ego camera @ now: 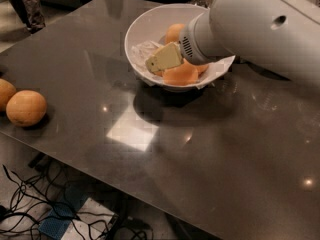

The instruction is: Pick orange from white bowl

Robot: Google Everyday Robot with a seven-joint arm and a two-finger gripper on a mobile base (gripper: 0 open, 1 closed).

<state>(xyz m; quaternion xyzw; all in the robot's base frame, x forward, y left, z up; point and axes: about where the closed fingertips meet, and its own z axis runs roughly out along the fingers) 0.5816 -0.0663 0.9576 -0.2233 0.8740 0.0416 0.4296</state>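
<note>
The white bowl [137, 31] stands at the far middle of the dark table, lined with crumpled white paper [142, 49]. Oranges lie in it: more than one at the front [181, 76] and one at the back [174, 32]. My gripper [160, 61], pale yellow at the tip of the thick white arm [250, 26], reaches into the bowl from the right. It sits just above and against the front oranges, over the paper. The arm hides the bowl's right side.
Two loose oranges [26, 107] lie at the table's left edge, one partly cut off by the frame [5, 93]. The dark glossy table [150, 149] ends at a near edge with cables [30, 204] on the floor below.
</note>
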